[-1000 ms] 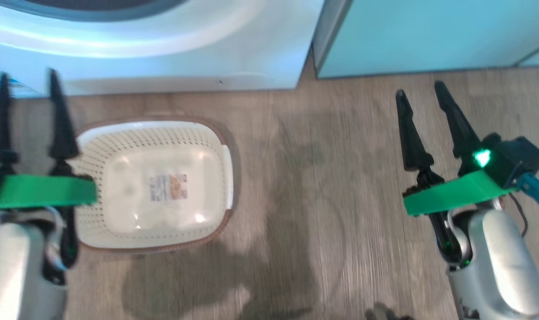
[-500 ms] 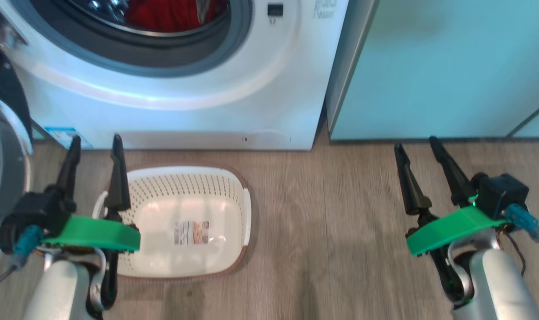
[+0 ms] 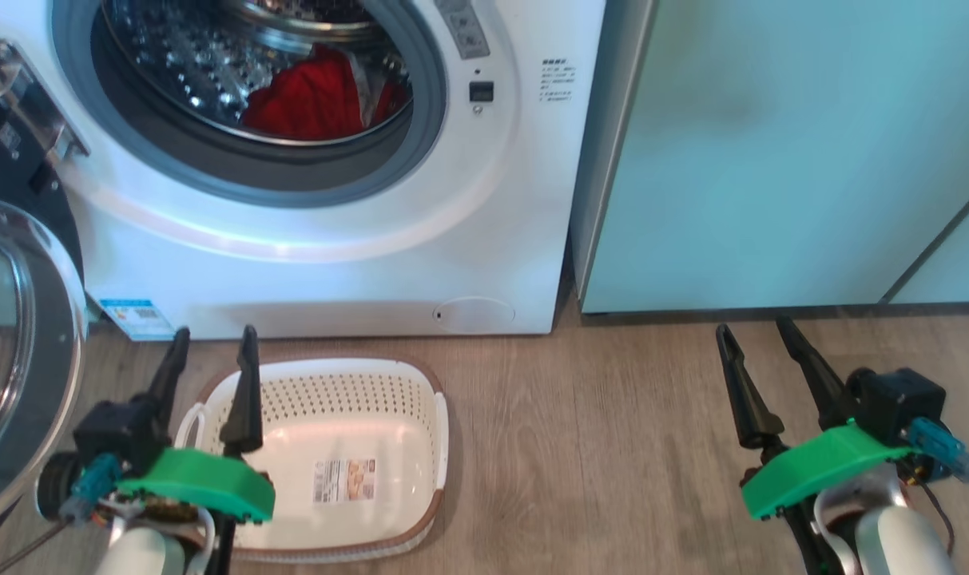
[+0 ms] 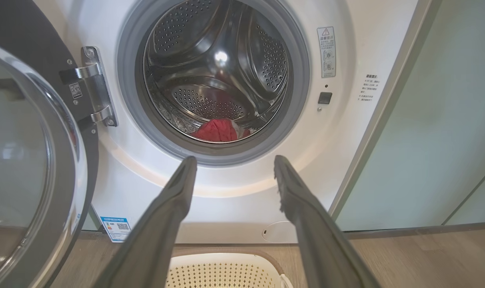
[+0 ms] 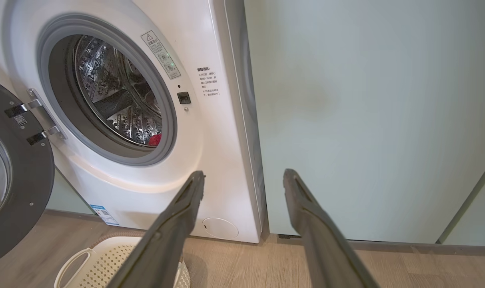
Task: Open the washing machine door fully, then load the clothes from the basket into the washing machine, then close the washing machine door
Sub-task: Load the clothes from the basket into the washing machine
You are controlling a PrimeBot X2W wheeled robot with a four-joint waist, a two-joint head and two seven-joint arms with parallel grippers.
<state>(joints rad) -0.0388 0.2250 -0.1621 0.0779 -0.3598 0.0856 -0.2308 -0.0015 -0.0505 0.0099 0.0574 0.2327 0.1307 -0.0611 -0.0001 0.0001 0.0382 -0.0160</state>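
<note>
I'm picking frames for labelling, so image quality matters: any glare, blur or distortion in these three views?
Head view: sharp; a pale glare band crosses the washing machine front below the opening, and the basket bottom shows soft reflections. Left wrist view: bright highlight inside the steel drum. Right wrist view: wide-angle bowing of the machine's side edge; the cabinet is evenly lit.

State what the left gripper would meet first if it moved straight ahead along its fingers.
Most likely the white front of the washing machine, just below the drum opening. The open left gripper points there with nothing between, though depth is unclear.
</note>
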